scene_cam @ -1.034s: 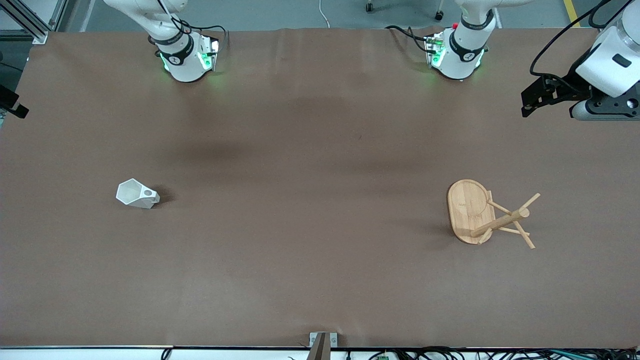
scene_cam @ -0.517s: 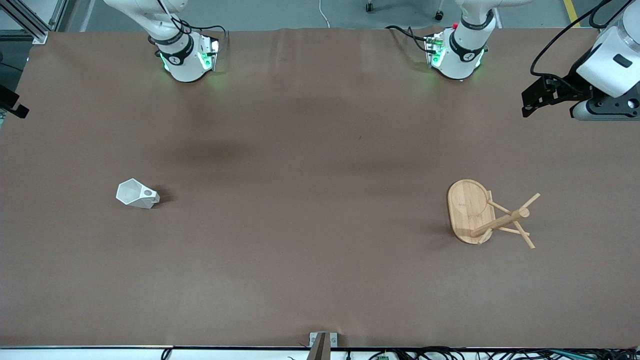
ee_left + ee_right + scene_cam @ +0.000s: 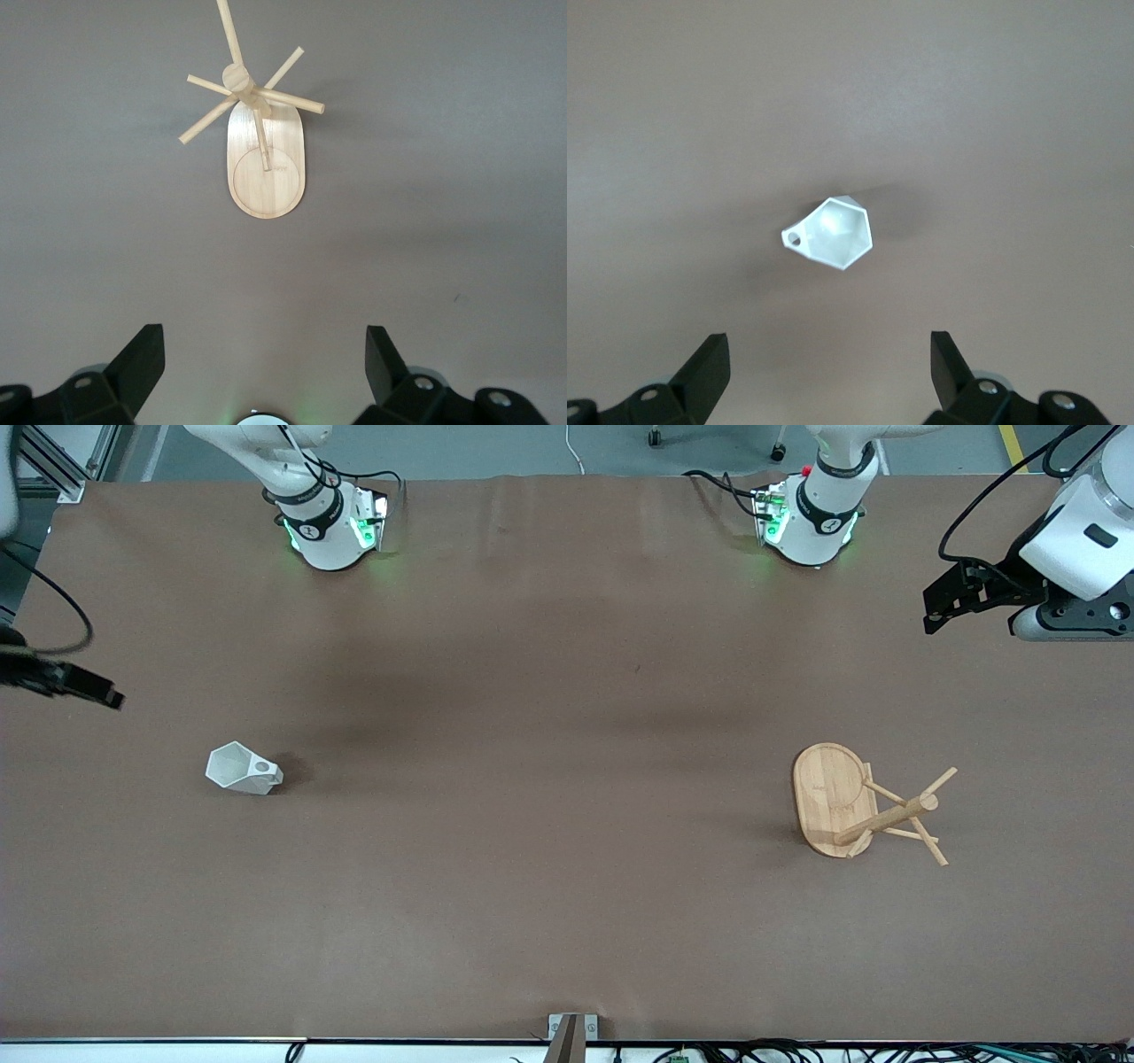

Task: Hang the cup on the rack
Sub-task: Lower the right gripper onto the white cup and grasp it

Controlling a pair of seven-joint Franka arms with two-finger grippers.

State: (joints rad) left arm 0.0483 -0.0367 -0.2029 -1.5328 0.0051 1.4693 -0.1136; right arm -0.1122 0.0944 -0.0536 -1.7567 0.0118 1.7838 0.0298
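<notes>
The cup (image 3: 243, 769) stands on the bench (image 3: 549, 850) toward the right arm's end, mouth up as the right wrist view shows it, with its pierced handle tab (image 3: 794, 237) sticking out to one side. It looks small, stiff and light, probably a hard plastic or ceramic shell; its flat facets should give the fingers parallel faces to press on, though the smooth surface may slip if squeezed on an edge. The best hold is likely across two opposing facets of the body, leaving the tab and its hole free for the peg.

The rack (image 3: 855, 806) sits well apart from the cup, toward the left arm's end of the bench, its post (image 3: 886, 819) and thin pegs (image 3: 285, 69) rising from the oval base (image 3: 264, 164). The pegs look slender and the whole stand light, so a careless push could tip or shift it.

The right gripper (image 3: 828, 363) hangs over the bench near the cup, fingers spread wide and empty. The left gripper (image 3: 264, 363) hangs released over the bench near the rack, also holding nothing. Nothing lies between cup and rack.
</notes>
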